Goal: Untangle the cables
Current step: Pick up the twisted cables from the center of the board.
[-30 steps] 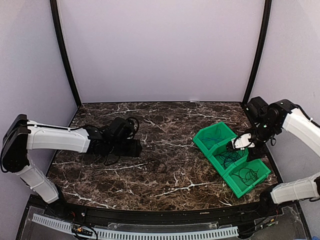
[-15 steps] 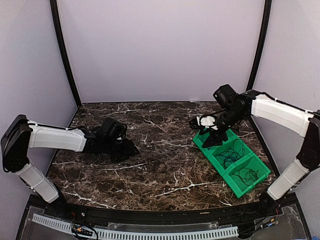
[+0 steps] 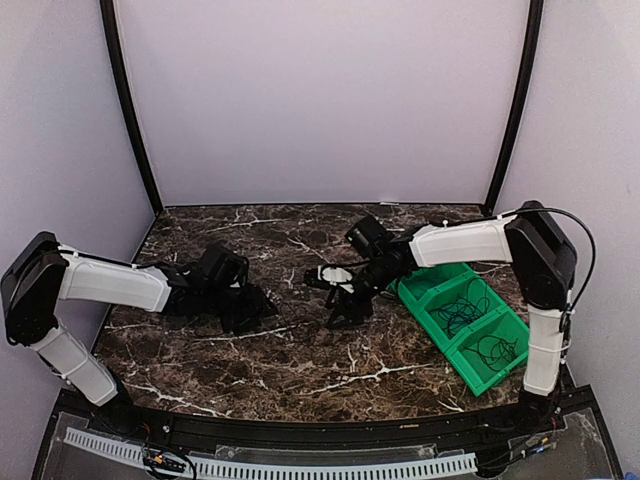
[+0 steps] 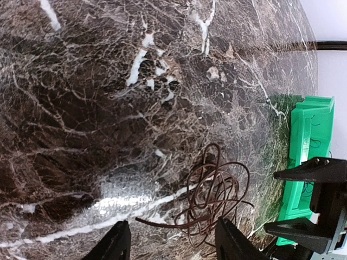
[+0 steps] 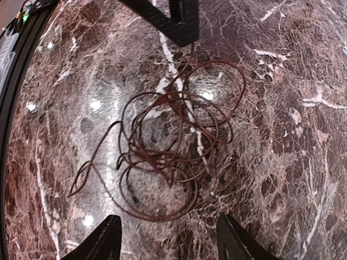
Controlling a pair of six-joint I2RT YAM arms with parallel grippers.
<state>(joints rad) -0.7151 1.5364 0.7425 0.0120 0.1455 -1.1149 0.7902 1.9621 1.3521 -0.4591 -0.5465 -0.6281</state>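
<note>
From high over the near edge we look down and forward across the whole table (image 3: 300, 360) to the back wall (image 3: 320, 100), well back from it all. On the left wrist we're low and close, skimming rightward over the marble toward the green bins (image 4: 303, 141), with the left gripper (image 4: 173, 244) at the bottom edge. On the right wrist we're close too, staring almost straight down past the right gripper (image 5: 171, 241). Both wrist views share the cable tangle (image 4: 214, 197), and each catches the opposite gripper at its edge.
</note>
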